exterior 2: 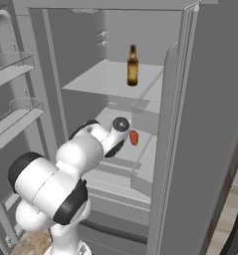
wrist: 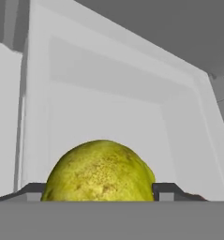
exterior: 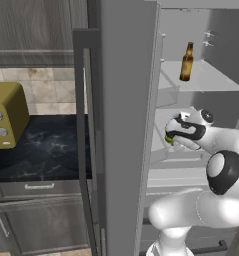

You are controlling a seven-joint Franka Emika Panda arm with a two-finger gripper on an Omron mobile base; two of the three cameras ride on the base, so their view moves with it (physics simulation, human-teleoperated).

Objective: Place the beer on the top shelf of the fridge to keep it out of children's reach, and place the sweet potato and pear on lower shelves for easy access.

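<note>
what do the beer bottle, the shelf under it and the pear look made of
The beer: looks like brown glass, dark and slightly glossy. The top shelf beneath it: a flat, matte, pale grey-white panel, plastic or coated, hard to say. The pear: fruit with yellow-green, speckled, dull skin, sitting between the fingers.

One beer (exterior 2: pixel 132 65) stands in the fridge (exterior 2: pixel 200 124), one sweet potato (exterior 2: pixel 134 137) lies on a shelf below it, and one pear (wrist: pixel 100 171) shows between the two fingertips of the one gripper (wrist: pixel 100 191). Door bins (exterior 2: pixel 13 67) hang on the two open doors. One yellow toaster oven (exterior: pixel 7 114) sits on the counter (exterior: pixel 46 147).
</note>
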